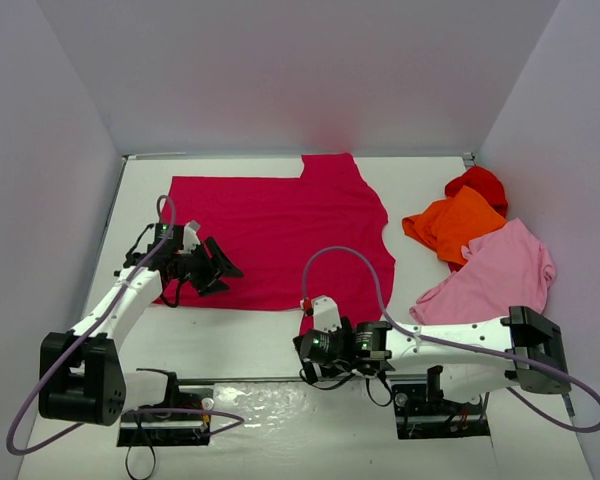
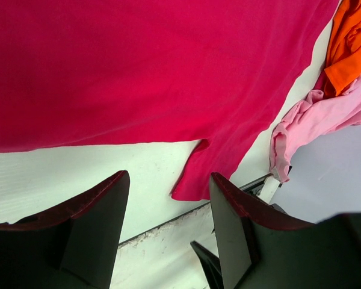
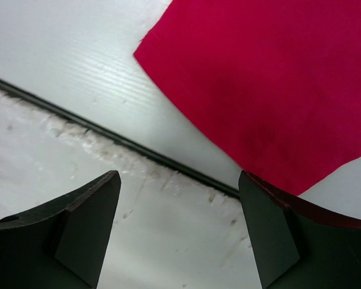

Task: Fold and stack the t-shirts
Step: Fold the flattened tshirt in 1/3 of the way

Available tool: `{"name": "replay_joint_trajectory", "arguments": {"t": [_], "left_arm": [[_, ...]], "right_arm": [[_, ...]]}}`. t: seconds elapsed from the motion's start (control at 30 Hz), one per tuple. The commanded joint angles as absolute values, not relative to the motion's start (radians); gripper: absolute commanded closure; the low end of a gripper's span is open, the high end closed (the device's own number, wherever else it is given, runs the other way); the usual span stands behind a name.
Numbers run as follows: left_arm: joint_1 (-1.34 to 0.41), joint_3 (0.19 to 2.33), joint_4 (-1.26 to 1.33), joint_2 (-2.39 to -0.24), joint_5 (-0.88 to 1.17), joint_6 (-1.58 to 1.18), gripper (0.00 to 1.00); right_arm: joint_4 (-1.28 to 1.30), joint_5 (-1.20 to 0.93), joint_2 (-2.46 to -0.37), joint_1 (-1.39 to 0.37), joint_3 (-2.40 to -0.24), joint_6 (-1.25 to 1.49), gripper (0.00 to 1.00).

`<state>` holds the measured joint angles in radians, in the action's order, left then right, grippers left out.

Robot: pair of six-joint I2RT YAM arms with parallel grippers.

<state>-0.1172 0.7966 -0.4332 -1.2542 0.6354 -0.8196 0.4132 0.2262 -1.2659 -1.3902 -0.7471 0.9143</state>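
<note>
no readable text, labels or numbers anywhere

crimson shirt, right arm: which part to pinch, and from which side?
Pinch the near sleeve of the crimson shirt, at its hem corner. Come in low from the arms' side and slide one finger under the cloth. The shirt lies spread flat, so only a free edge offers a pinch. This sleeve juts toward the open right gripper, which sits just short of it.
</note>
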Motion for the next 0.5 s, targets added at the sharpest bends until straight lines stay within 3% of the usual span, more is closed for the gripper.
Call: {"name": "replay_joint_trajectory", "arguments": {"t": [0.0, 0.47], "left_arm": [[-0.124, 0.793, -0.39, -1.239, 0.66, -0.826, 0.48], [-0.124, 0.781, -0.417, -1.191, 0.642, -0.825, 0.48]], "right_arm": [[0.442, 0.36, -1.354, -1.39, -0.805, 0.811, 0.24], [0.645, 0.433, -1.578, -1.362, -0.971, 0.6, 0.27]]}}
